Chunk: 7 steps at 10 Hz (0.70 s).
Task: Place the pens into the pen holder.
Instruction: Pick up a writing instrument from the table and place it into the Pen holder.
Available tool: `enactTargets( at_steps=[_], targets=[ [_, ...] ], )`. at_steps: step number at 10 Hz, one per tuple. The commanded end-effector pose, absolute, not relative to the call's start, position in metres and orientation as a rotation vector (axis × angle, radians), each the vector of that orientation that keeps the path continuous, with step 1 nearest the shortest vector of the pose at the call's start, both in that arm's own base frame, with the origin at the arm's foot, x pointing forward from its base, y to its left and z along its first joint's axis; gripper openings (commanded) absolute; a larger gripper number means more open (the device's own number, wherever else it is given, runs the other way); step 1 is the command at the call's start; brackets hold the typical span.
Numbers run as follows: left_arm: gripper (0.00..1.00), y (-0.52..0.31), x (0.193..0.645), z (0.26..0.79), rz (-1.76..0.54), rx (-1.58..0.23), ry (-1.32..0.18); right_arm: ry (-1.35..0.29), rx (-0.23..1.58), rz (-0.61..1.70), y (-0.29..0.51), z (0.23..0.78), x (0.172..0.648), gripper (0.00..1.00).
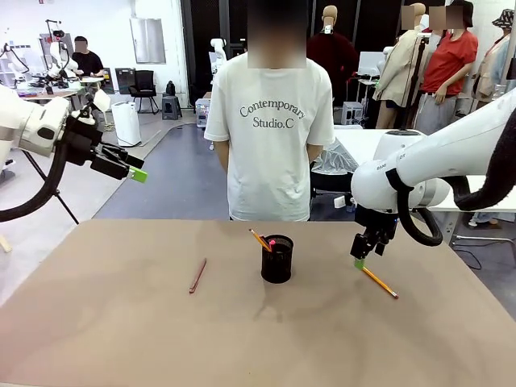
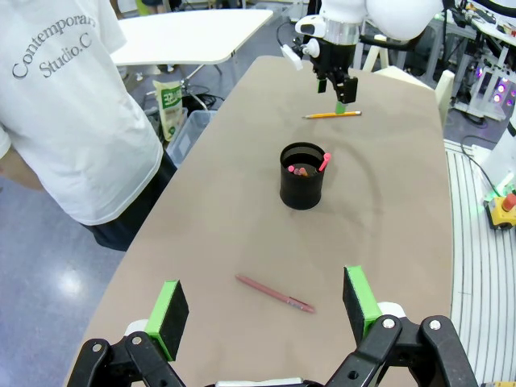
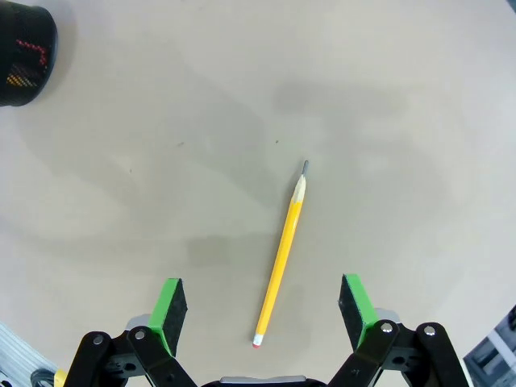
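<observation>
Yellow pencil [image 3: 282, 250] lies flat on desk [image 1: 121, 322], right gripper [image 3: 262, 292] released, centred over it for pickup; left gripper [image 1: 133, 172] raised, released.

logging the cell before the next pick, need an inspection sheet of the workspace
surface: brown tabletop, faint smudges
job's things: black wire-mesh pen holder mid-table, pink-ended pen and orange pencil standing in it; yellow pencil and reddish-brown pen lying flat
clutter: nothing seen
grippers: left gripper open, raised at left; right gripper open, low over the yellow pencil
cables: black cables looped on both arms
surroundings: person in white t-shirt at far edge
</observation>
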State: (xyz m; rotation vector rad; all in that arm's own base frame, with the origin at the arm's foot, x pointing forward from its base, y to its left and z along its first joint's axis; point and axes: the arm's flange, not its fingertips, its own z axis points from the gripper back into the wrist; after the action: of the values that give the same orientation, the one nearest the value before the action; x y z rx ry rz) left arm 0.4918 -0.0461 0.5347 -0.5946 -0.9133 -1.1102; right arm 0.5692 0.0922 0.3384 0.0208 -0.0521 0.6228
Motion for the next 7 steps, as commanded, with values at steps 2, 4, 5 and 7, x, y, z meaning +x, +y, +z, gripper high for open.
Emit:
enactTargets(
  at_steps=[2,4,5,7],
  targets=[
    [1.00,-0.046,0.492,0.537,-1.111,-0.592,-0.916,-0.051,0.018,0.624,0.093,0.343,0.570,1.00],
    [1.00,-0.046,0.492,0.537,-1.111,-0.592,-0.916,-0.051,0.018,0.624,0.093,0.343,0.570,1.00],
    [1.00,-0.046,0.492,0.537,-1.111,-0.592,-0.916,-0.053,0.021,0.623,0.092,0.339,0.569,1.00],
    [1.00,-0.046,0.492,0.537,-1.111,-0.592,-0.916,-0.054,0.004,0.632,0.085,0.322,0.590,1.00]
  ],
)
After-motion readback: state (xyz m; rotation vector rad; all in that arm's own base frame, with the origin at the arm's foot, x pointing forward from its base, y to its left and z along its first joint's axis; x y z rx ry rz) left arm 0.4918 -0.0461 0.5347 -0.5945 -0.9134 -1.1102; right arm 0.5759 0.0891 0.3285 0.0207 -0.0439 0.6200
